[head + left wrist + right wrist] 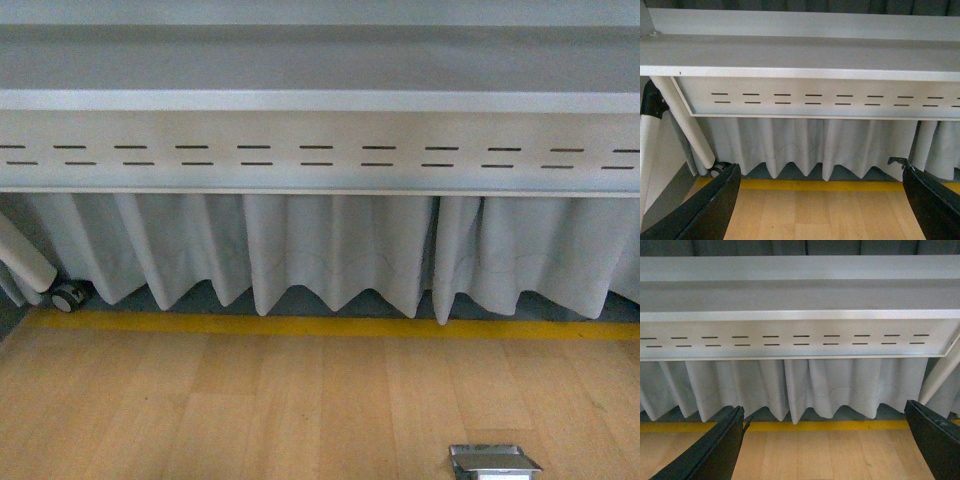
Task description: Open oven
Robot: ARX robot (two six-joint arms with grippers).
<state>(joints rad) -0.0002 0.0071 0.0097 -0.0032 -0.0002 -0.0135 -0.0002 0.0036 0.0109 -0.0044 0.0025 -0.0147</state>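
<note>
The oven is out of view in all three views. My left gripper point(820, 172) is open, its two black fingers point(715, 205) spread wide over bare wooden floor with nothing between them. My right gripper point(825, 412) is open too, black fingers point(720, 447) far apart above the same floor, holding nothing. Neither arm shows in the front view.
A grey table's underside with a slotted metal panel point(320, 150) fills the upper part of every view. White pleated curtain point(330, 250) hangs behind it above a yellow floor stripe point(300, 325). A table leg with a caster point(68, 296) stands left. A metal floor box point(493, 462) sits low right.
</note>
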